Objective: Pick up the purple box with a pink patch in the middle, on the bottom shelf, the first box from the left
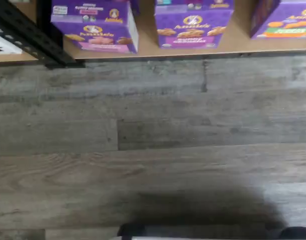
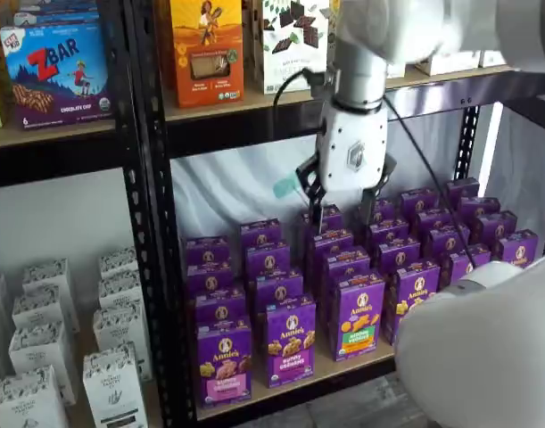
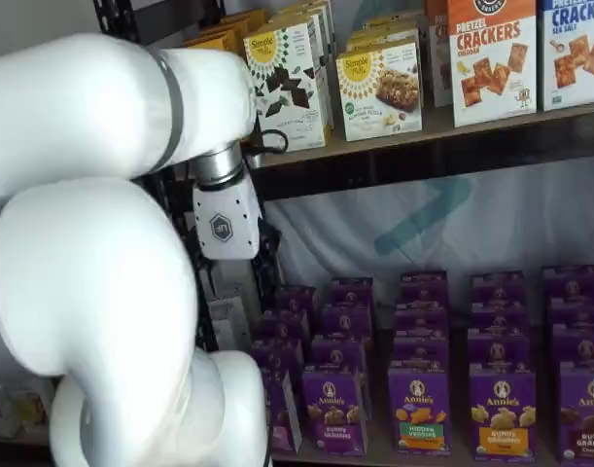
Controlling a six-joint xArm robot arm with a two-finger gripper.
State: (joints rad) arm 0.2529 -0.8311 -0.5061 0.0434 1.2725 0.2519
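Nearest us in both shelf views is just white arm body, so little to use there. Past it, the gripper (image 2: pixel 343 198) hangs high in front of the rows of purple cartons, well apart from the front row. We see black fingers (image 2: pixel 313 192) on either side of the white body, but the tips blend into the boxes behind, so we can't tell if they're spread or pressed together; nothing is held.

The target, the purple box (image 2: pixel 223 364), stands upright at the front of the bottom shelf (image 2: pixel 290 390), leftmost in its row, just beside the black upright (image 2: pixel 156 267). The pink patch sits low on its face. The wrist view shows it too (image 1: pixel 95 27), over grey floor (image 1: pixel 153 140), so the camera is out in front of the shelf edge, not over the box.

Next to it is the all-purple carton (image 2: pixel 288 342), near or touching, we think; the view is too soft to be sure. Beyond that, the orange-and-green one (image 2: pixel 359 316).

For the approach:
- Bring the gripper down and toward the upright, centred on the pink-patch box.
- Open wide before descent. The side gaps look tight, but gripping by the left and right sides is likely safer.
- Watch the upright on the outer side.
- Clamp near the top and lift straight up so the carton behind stays put.
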